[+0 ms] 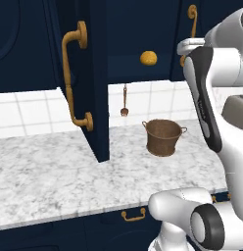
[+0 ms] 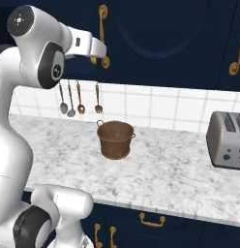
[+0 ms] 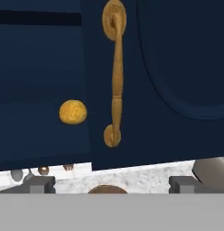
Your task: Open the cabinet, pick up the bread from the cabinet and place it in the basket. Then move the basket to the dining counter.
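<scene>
the dark navy wall cabinet (image 1: 96, 78) stands with one arched-panel door swung out over the grey-white marble counter (image 1: 50, 171), its long curved brass handle (image 1: 72, 78) facing the camera. inside, the small round golden-orange bread bun (image 1: 148, 58) sits on the shelf. at about five o'clock below it, the brown bucket-shaped basket (image 1: 164, 137) rests upright on the marble. in the hand view, the two-finger gripper (image 3: 111, 185) is released, fingertips (image 3: 40, 184) spread wide, the bun at ten o'clock. a silver toaster (image 2: 227, 140) stands at three o'clock of the basket.

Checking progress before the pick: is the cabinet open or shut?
Open. The cabinet's left door swings out over the counter, exposing the bread inside.
</scene>
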